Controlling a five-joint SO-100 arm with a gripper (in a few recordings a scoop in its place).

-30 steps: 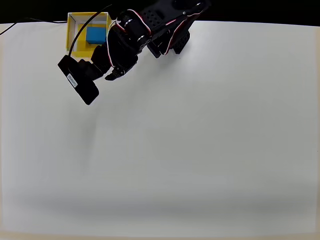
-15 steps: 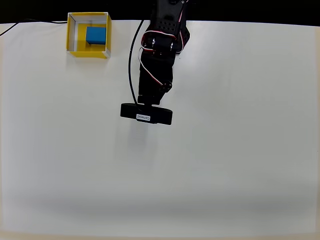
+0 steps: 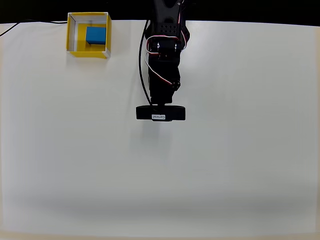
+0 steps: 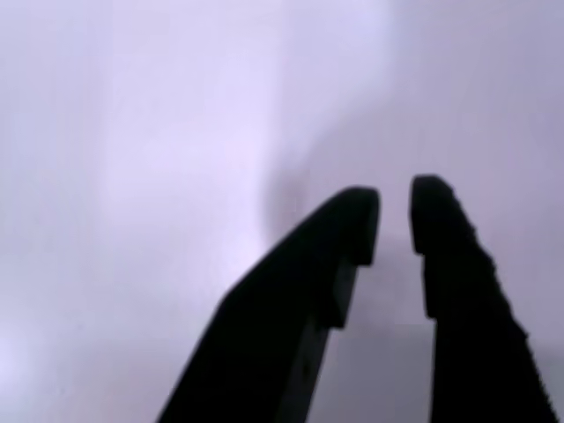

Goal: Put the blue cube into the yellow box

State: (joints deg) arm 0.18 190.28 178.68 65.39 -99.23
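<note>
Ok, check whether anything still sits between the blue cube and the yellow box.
Nothing visible does. In the overhead view the blue cube already sits inside the yellow box. In the wrist view the gripper holds nothing, its fingertips a narrow gap apart over the bare white table.

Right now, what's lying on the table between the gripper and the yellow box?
Nothing. In the overhead view, only bare white table separates the gripper from the yellow box, which holds the blue cube.
</note>
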